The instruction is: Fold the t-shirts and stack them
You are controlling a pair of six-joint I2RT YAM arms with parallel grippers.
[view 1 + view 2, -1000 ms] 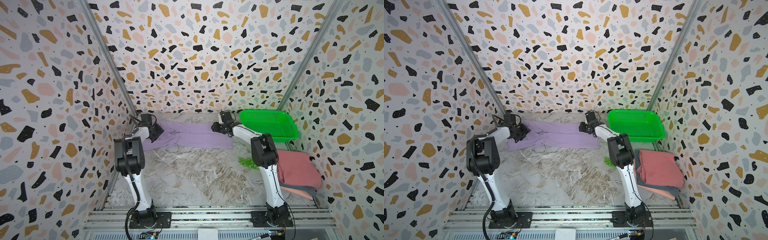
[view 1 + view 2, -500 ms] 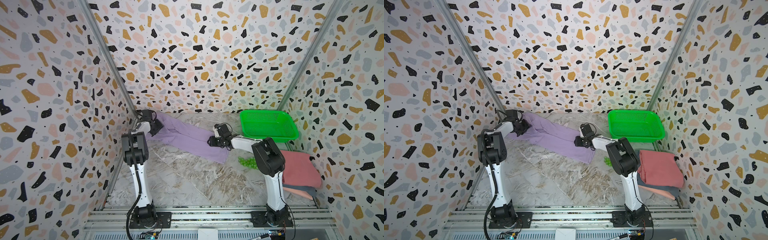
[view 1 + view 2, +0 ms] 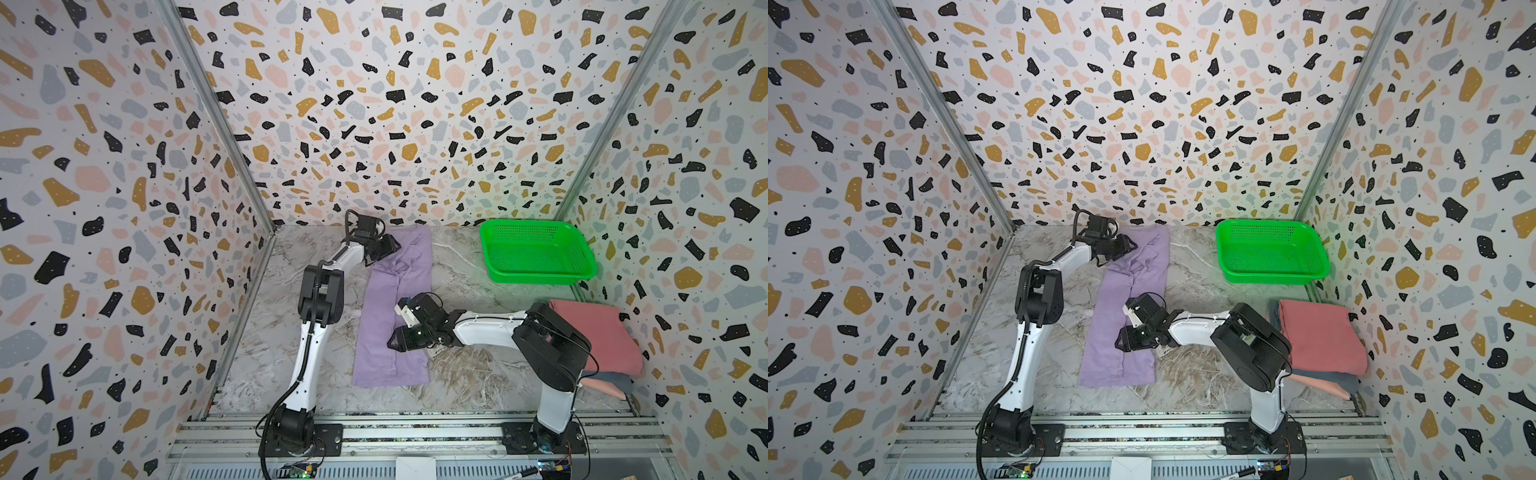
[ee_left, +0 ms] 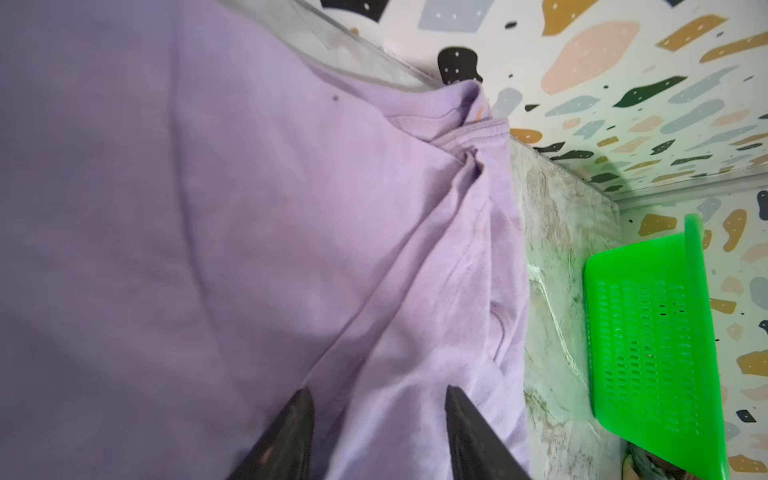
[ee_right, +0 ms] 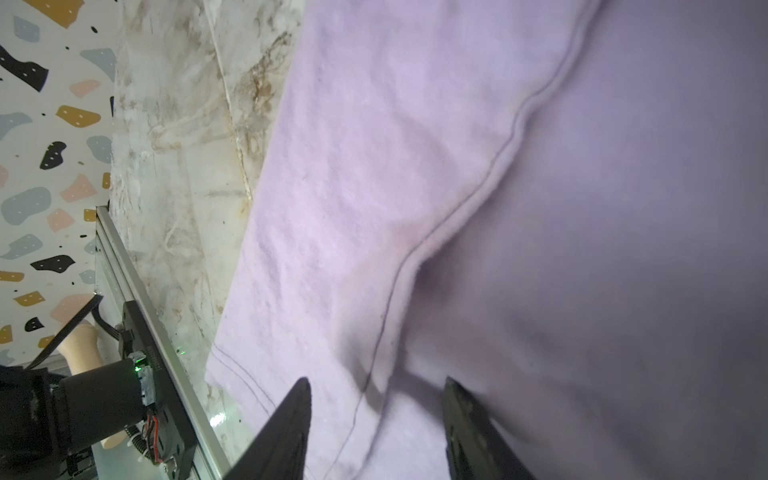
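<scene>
Lavender t-shirt (image 3: 376, 316) lying stretched far-to-near on table (image 3: 465, 282); left jaws and right jaws sitting parted toward opposite ends, gripping nothing, probably squaring it for folding.

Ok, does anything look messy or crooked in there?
Yes, two things. The purple shirt is folded into a long strip, but its far end is bunched and wrinkled instead of flat. On the right, in the stack of folded shirts, the salmon shirt at the bottom pokes out crookedly from under the others.
</scene>
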